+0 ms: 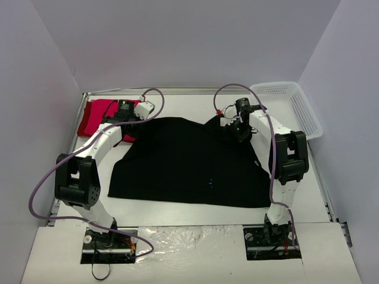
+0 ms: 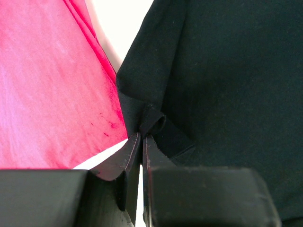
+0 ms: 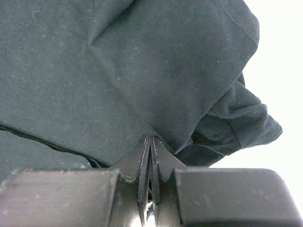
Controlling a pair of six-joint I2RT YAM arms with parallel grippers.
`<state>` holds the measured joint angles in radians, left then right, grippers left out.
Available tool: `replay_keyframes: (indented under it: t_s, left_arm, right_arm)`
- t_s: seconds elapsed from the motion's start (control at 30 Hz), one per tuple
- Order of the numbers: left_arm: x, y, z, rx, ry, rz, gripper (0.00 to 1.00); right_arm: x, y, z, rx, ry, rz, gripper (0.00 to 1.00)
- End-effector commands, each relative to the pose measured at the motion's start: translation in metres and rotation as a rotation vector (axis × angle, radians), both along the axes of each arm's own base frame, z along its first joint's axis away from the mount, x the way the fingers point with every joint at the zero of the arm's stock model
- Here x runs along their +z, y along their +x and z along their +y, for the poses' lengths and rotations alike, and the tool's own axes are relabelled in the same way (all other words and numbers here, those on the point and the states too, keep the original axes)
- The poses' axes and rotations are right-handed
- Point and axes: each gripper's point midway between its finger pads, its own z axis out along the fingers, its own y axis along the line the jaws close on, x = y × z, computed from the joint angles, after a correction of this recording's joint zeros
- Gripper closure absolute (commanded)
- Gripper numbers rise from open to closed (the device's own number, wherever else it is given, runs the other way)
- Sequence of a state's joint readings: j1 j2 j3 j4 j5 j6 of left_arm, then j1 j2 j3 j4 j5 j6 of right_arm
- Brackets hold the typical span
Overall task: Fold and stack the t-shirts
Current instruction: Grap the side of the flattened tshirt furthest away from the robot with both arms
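About half done, by my judgement: one of the 2 shirts is stacked. The red t-shirt lies folded in a neat rectangle at the upper left of the top view. The black t-shirt is spread flat mid-frame, not yet folded. The left gripper pinches a pucker of black cloth at that shirt's upper-left corner, just beside the red one. The right gripper sits at the upper-right corner, fingers pressed together at a fold; whether cloth is caught between them I cannot tell.
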<state>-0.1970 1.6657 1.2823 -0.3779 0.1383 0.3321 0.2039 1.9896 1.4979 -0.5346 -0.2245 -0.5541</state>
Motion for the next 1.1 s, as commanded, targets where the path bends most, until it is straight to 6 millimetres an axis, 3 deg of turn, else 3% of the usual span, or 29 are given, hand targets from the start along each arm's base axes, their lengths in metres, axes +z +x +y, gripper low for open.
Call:
replay_keyframes:
  t_s: [0.0, 0.17, 0.23, 0.27, 0.43, 0.7, 1.07]
  left_arm:
    - [0.027, -0.002, -0.004, -0.013, -0.024, -0.055, 0.98]
    - [0.027, -0.002, -0.004, -0.012, -0.025, -0.055, 0.98]
    - [0.027, -0.002, -0.005, -0.014, -0.027, -0.054, 0.98]
    - [0.027, -0.002, -0.005, -0.014, -0.027, -0.054, 0.98]
    - [0.028, -0.002, -0.005, -0.015, -0.028, -0.054, 0.98]
    - [0.026, -0.003, -0.005, -0.017, -0.025, -0.050, 0.98]
    - [0.021, -0.002, -0.004, -0.021, -0.017, -0.040, 0.98]
  right_arm:
    - [0.024, -0.002, -0.008, -0.011, -0.008, -0.037, 1.00]
    - [0.037, 0.002, -0.010, -0.022, 0.001, -0.071, 1.00]
    - [0.040, 0.003, -0.012, -0.027, 0.005, -0.076, 0.72]
    - [0.040, 0.003, -0.012, -0.025, 0.005, -0.076, 0.65]
    - [0.036, 0.004, -0.016, -0.030, 0.001, -0.070, 0.49]
    - [0.025, 0.013, -0.015, -0.029, 0.008, -0.050, 0.47]
    - [0.016, 0.020, -0.003, -0.009, 0.060, -0.018, 0.57]
